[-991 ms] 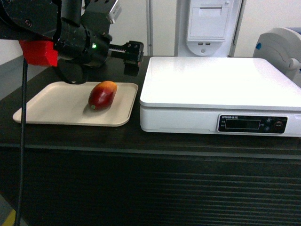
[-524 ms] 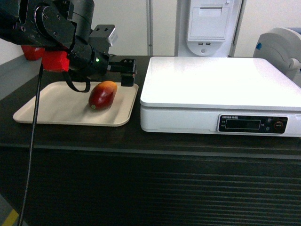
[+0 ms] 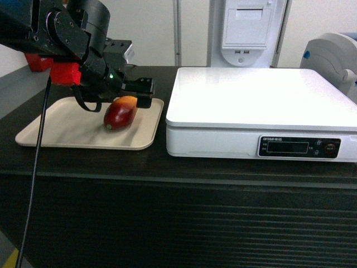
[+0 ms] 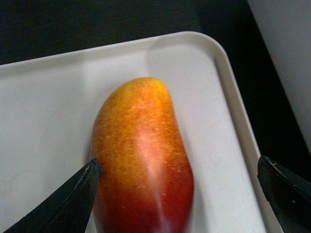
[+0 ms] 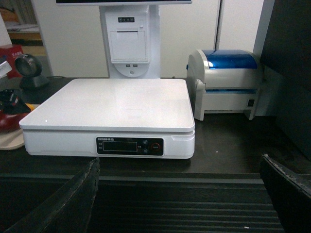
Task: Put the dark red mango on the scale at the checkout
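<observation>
Left wrist view gives you the jaws first: the left gripper [image 4: 177, 194] has its fingers spread wide apart, one dark fingertip [image 4: 73, 196] touching or just beside one flank of the dark red mango [image 4: 143, 160], the other well clear on the far side, over the rim of the beige tray [image 4: 233, 121]. Nothing is clamped yet. The mango lies on its side on the tray, its orange-yellow end pointing away from the wrist camera and the red deepening toward the lens.

Head view shows you the same thing from the front — the left gripper [image 3: 136, 95] sits low over the mango [image 3: 119, 111], at the end of the tray [image 3: 78, 125] nearer the scale [image 3: 256, 106]. The tray lies just beside the scale, apart from it, both on the dark checkout [image 3: 184, 223] with its ribbed front.

Right wrist view: the right gripper [image 5: 177, 194] has its fingers wide apart too, holding nothing, hanging in front of the checkout [image 5: 184, 211] and facing the scale [image 5: 112, 109]. Behind the scale you see a white receipt printer [image 5: 127, 43], and beside it a blue-lidded label printer [image 5: 228, 82].
</observation>
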`<state>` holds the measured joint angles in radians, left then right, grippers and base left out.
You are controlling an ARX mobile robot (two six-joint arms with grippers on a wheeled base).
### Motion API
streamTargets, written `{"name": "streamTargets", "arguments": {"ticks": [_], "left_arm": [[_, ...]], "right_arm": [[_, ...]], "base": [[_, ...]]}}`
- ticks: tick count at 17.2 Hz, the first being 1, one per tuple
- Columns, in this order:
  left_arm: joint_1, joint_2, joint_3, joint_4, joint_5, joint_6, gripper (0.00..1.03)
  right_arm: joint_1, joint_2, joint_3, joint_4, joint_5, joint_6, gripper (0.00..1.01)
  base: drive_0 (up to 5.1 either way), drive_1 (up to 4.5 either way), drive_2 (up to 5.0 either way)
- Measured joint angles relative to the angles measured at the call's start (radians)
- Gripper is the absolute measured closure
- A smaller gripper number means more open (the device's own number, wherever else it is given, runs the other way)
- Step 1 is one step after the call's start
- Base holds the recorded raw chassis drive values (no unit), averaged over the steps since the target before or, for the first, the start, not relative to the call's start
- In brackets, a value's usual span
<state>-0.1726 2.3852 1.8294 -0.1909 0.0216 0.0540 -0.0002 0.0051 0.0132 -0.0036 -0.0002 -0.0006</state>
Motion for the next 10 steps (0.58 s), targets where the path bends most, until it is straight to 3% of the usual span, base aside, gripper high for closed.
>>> {"name": "streamTargets", "arguments": {"ticks": [6, 10], "left_arm": [[0.022, 0.089, 0.035, -0.040, -0.003, 0.053, 0.05], [0.026, 0.081, 0.017, -0.004, 0.001, 0.072, 0.38]], "right_arm": [[0.000, 0.000, 0.000, 0.000, 0.000, 0.000, 0.03], [0.000, 0.000, 0.000, 0.000, 0.000, 0.000, 0.03]], "base": [[0.0, 0.00, 0.0], [0.0, 0.00, 0.0]]}}
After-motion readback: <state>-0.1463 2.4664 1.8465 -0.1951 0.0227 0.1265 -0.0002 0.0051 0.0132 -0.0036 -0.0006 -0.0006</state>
